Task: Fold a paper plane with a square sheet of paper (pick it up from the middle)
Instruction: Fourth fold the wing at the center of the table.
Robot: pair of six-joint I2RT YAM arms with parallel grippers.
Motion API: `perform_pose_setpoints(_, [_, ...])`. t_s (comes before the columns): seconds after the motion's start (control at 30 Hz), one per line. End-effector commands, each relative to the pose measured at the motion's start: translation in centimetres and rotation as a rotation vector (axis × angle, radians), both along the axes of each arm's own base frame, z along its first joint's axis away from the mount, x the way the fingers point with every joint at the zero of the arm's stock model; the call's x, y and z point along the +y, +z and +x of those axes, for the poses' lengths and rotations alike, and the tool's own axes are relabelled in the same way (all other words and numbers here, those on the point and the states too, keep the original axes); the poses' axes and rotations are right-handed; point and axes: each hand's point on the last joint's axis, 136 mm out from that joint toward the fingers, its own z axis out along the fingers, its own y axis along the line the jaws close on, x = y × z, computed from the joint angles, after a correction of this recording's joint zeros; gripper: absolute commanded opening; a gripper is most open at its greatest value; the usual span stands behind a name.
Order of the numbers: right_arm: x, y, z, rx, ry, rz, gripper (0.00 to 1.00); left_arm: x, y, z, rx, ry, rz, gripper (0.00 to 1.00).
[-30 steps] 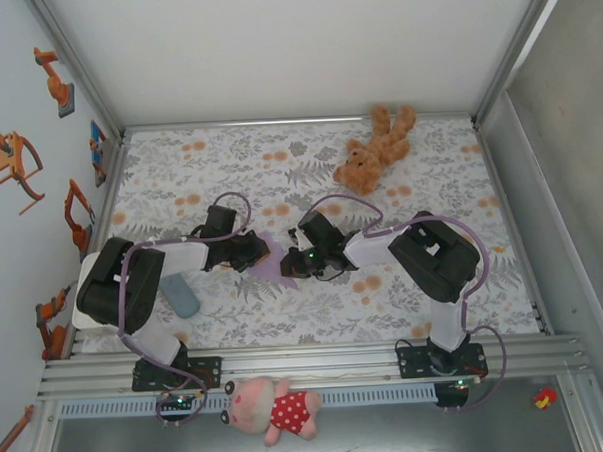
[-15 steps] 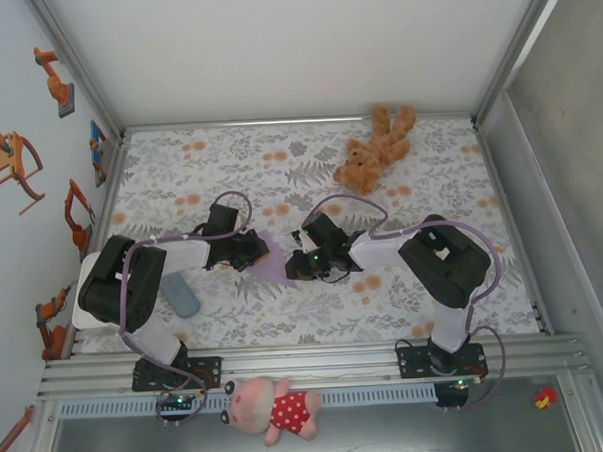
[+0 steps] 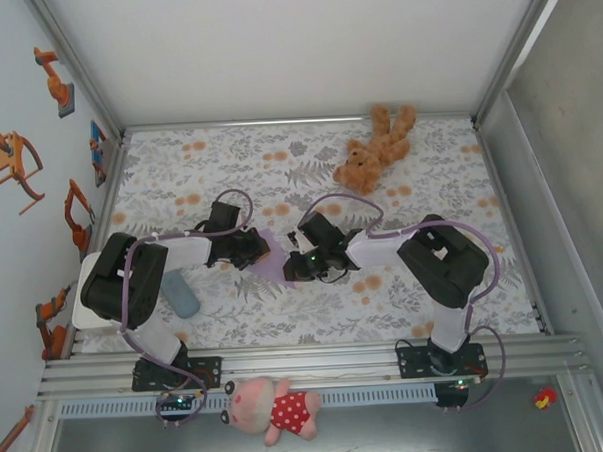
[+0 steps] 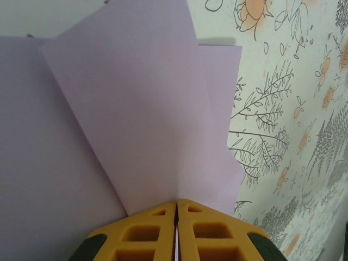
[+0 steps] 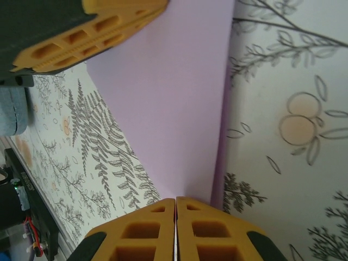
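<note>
The pale lilac sheet of paper (image 3: 272, 257) lies on the floral cloth between the two arms, folded into overlapping flaps. From the left, my left gripper (image 3: 255, 250) is shut on its edge. In the left wrist view the yellow fingertips (image 4: 157, 217) meet on a crease where two lilac layers (image 4: 130, 109) overlap. From the right, my right gripper (image 3: 294, 267) is shut and presses on the paper's other side. In the right wrist view its closed fingertips press on the lilac paper (image 5: 174, 103) near a folded edge. The left gripper's yellow fingers (image 5: 87, 32) show at the top of that view.
A brown teddy bear (image 3: 374, 149) lies at the back right of the cloth. A grey-blue pad (image 3: 179, 293) sits near the left arm's base. A pink pig toy (image 3: 274, 408) lies in front of the rail, off the table. Walls close in the left, back and right.
Both grippers stay shut at the paper. The left gripper has crept slightly right and the right arm's elbow has shifted a little right; the paper has hardly moved.
</note>
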Motion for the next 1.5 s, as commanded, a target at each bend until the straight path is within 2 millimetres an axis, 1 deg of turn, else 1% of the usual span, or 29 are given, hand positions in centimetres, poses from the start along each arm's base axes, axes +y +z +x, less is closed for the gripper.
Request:
perform_pose_setpoints(0.0, [0.8, 0.3, 0.1, -0.017, 0.033, -0.001, 0.09, 2.2, -3.0, -1.7, 0.104, 0.039, 0.124, 0.09])
perform_pose_setpoints(0.1, [1.0, 0.4, 0.3, -0.023, 0.037, -0.004, 0.09, 2.2, -3.1, -1.8, 0.11, 0.039, 0.128, 0.08])
perform_pose_setpoints(0.2, [0.9, -0.3, 0.2, -0.013, 0.038, -0.018, 0.09, 2.2, -3.1, -1.8, 0.113, 0.041, 0.131, 0.08])
perform_pose_setpoints(0.47, [-0.7, -2.6, -0.9, 0.031, 0.026, -0.084, 0.08, 2.6, -3.5, -2.1, 0.133, 0.045, 0.157, 0.08])
perform_pose_setpoints(0.67, [-1.5, -3.3, -1.5, 0.047, 0.024, -0.11, 0.08, 3.1, -4.1, -2.4, 0.161, 0.048, 0.191, 0.08])
perform_pose_setpoints(0.87, [-2.2, -2.9, -2.4, 0.052, 0.029, -0.099, 0.07, 3.9, -4.9, -2.9, 0.188, 0.049, 0.24, 0.09])
perform_pose_setpoints(1.0, [-3.1, -2.5, -3.1, 0.051, 0.034, -0.103, 0.07, 4.5, -5.5, -3.3, 0.21, 0.053, 0.269, 0.08])
perform_pose_setpoints(1.13, [-3.8, -2.5, -3.8, 0.061, 0.047, -0.116, 0.07, 4.6, -5.9, -3.5, 0.226, 0.053, 0.277, 0.08])
perform_pose_setpoints(1.27, [-4.8, -2.9, -4.5, 0.076, 0.046, -0.148, 0.06, 4.4, -5.6, -3.3, 0.222, 0.051, 0.269, 0.08])
perform_pose_setpoints(1.33, [-5.3, -2.8, -4.7, 0.072, 0.043, -0.159, 0.06, 4.1, -5.3, -3.0, 0.209, 0.045, 0.26, 0.09])
perform_pose_setpoints(1.4, [-5.5, -2.4, -4.6, 0.05, 0.036, -0.161, 0.06, 3.7, -4.7, -2.6, 0.19, 0.038, 0.241, 0.08])
perform_pose_setpoints(1.47, [-5.4, -1.3, -3.9, 0.001, 0.019, -0.144, 0.06, 2.9, -3.6, -1.9, 0.16, 0.024, 0.2, 0.09])
